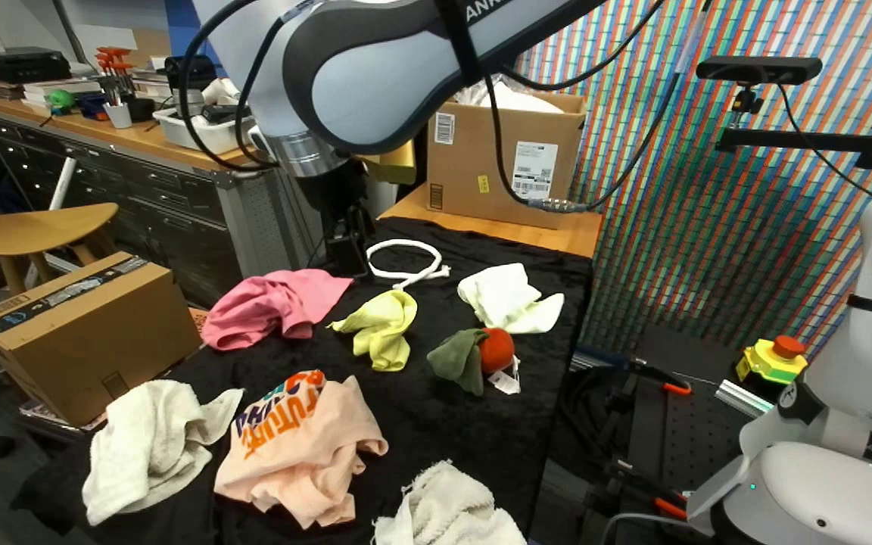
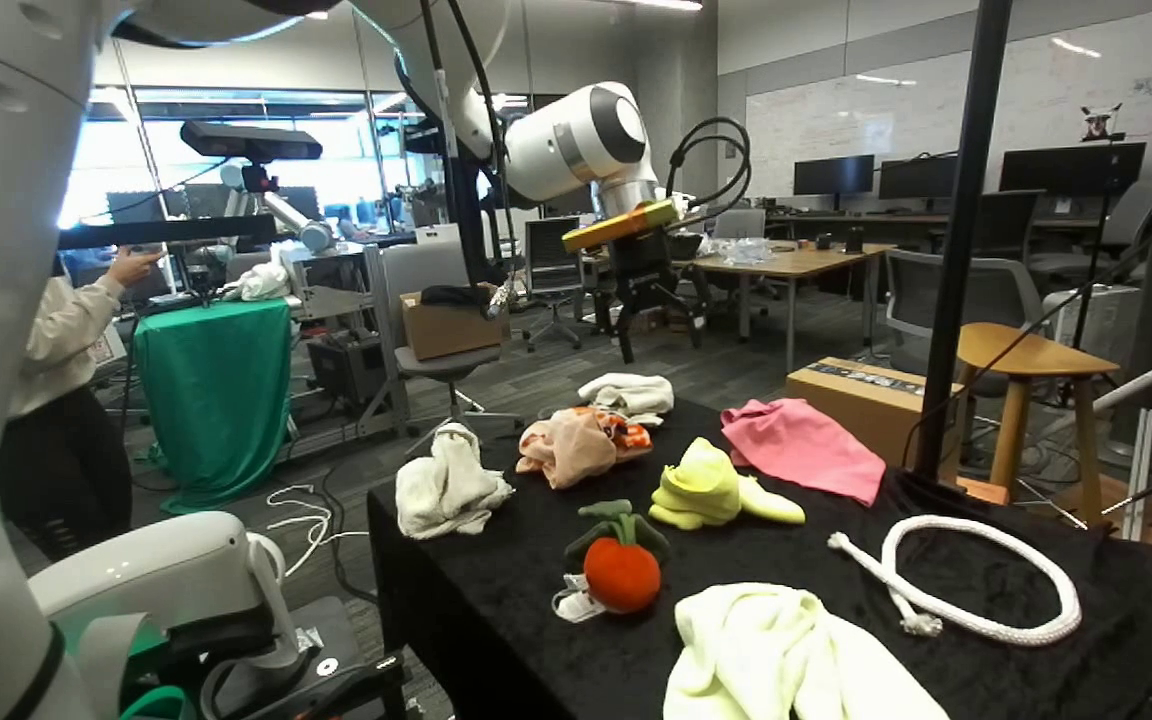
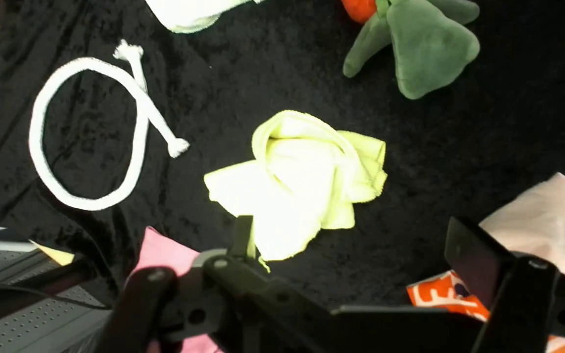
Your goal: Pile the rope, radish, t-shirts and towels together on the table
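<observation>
Black two-fingered claw (image 3: 353,245), wide and empty, likely wants the crumpled pink cloth: centre over it, descend straight, don't snag the black-fabric table (image 3: 434,147).

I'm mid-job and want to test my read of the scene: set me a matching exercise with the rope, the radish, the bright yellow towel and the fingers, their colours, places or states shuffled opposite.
Things:
1. rope
2. radish
3. bright yellow towel
4. fingers

Descriptions:
A. spread apart, holding nothing
B. red and round with a green top
C. near the middle of the wrist view
D. looped, crossing itself near its ends

Pairs: 1-D; 2-B; 3-C; 4-A
</observation>
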Controlling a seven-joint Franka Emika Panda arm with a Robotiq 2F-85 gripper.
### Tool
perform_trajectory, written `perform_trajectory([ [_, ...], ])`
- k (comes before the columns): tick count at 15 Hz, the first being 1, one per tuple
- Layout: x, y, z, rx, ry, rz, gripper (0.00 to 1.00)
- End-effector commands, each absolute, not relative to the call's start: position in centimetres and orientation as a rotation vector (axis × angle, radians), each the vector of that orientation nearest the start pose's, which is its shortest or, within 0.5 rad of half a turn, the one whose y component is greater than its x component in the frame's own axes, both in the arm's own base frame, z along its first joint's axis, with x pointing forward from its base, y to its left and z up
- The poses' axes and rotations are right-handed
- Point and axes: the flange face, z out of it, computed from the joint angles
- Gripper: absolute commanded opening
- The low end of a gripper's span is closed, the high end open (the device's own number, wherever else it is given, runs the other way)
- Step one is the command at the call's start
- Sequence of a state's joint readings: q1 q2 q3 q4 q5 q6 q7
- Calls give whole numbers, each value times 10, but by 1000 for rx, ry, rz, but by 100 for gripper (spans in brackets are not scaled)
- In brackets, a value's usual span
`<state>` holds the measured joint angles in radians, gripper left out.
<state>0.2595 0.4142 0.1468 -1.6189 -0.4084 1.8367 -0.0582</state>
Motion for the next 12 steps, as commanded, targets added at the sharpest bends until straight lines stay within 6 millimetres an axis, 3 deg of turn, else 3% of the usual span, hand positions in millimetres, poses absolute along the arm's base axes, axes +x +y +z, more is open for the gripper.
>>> perform_trajectory([
  [1, 620, 262, 372, -3293, -1081, 223, 100],
  [7, 623, 331, 337, -3211, -1031, 163, 100],
  [12, 632, 365, 319, -3135, -768, 68, 100],
])
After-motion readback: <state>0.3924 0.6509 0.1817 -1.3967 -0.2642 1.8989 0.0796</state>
